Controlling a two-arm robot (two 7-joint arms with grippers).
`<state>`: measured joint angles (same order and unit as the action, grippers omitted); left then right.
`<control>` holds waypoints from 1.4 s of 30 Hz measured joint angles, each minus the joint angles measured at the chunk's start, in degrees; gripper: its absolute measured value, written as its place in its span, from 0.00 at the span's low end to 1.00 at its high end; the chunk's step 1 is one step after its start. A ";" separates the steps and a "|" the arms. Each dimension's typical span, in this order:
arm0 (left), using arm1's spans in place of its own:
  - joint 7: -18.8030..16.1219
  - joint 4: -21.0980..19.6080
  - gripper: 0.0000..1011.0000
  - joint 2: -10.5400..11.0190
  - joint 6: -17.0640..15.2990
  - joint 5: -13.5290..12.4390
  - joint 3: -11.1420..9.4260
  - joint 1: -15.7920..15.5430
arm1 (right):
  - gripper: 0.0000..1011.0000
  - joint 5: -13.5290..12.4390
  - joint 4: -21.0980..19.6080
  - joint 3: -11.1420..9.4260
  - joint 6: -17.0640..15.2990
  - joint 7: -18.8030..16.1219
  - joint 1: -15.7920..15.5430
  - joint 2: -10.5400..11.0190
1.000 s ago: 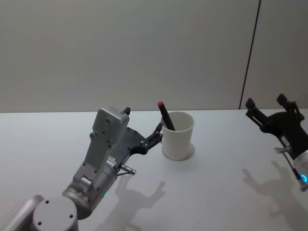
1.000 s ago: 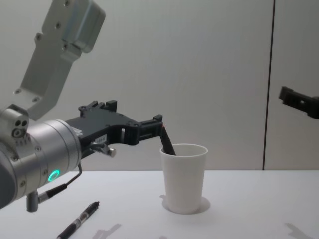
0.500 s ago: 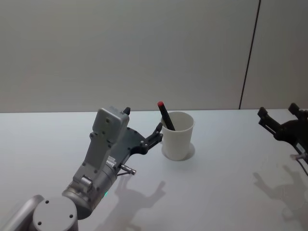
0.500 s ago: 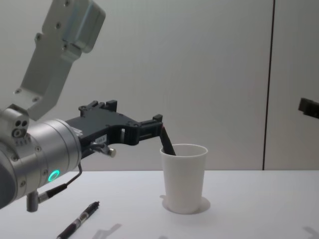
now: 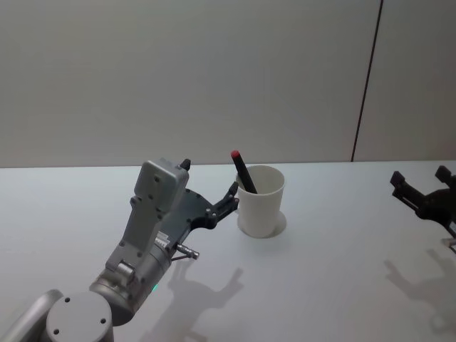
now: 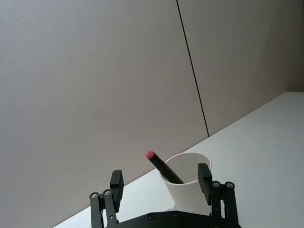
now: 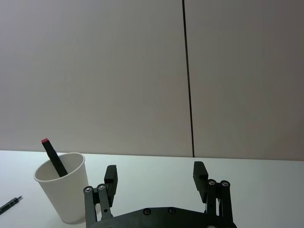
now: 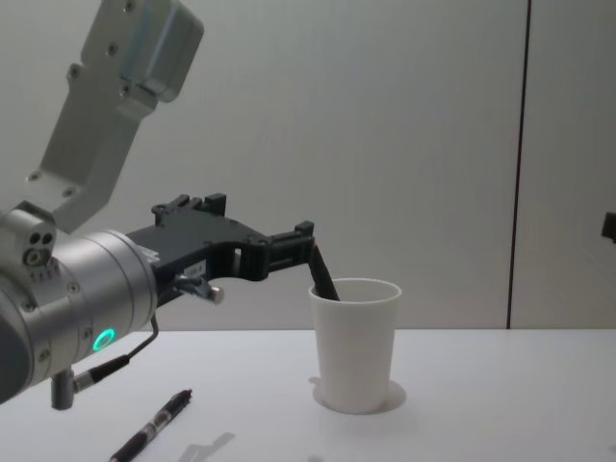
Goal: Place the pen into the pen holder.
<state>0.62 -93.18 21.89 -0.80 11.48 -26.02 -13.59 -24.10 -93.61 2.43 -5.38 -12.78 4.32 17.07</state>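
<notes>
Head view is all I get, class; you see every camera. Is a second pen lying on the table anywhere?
Observer: Yes, in the chest view a black pen lies on the table, on the robot's left of the pen holder.
Operator: Is the left arm holding anything?
Observer: No, the left wrist view shows the left gripper with its jaws open and empty.
</notes>
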 joint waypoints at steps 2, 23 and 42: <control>0.00 0.00 0.99 0.00 0.00 0.00 0.00 0.00 | 0.99 -0.13 -0.21 -0.12 -0.36 0.01 -0.21 0.18; -0.19 -0.38 0.99 0.54 -5.41 -1.08 1.16 -0.47 | 0.99 -0.56 -0.99 -0.64 -1.81 0.13 -1.05 0.89; 2.26 -0.83 0.99 1.18 -18.74 0.17 3.35 -2.28 | 0.99 -0.64 -1.14 -0.74 -2.06 0.14 -1.20 1.02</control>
<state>2.88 -94.01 23.07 -19.54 11.65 -22.68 -15.87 -24.75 -94.75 1.69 -7.43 -12.65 3.12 18.09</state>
